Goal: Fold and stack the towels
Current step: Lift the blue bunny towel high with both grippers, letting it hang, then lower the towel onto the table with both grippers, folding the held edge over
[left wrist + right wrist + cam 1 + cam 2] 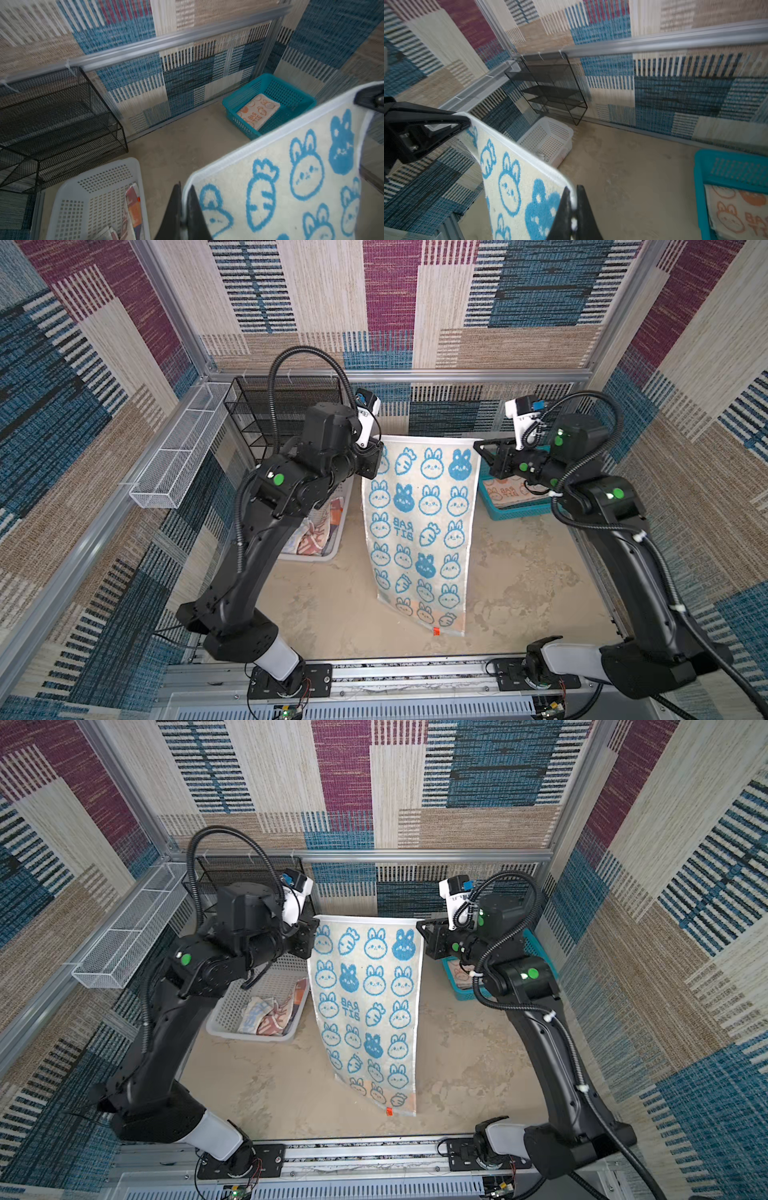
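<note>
Enclosure seen from above. The walls (395, 302) carry a woven patchwork covering in blue, maroon and beige blocks, framed by aluminium rails (457, 375). The floor (523, 572) is mottled beige, evenly lit. A black mesh rack (249, 418) stands at the far left corner of the floor; a white wire tray (178, 452) hangs along the left wall's rail.

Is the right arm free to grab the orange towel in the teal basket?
Probably not: the right gripper is shut on a corner of the blue towel, the left gripper on another. The teal basket lies close, orange towel uncovered.
</note>
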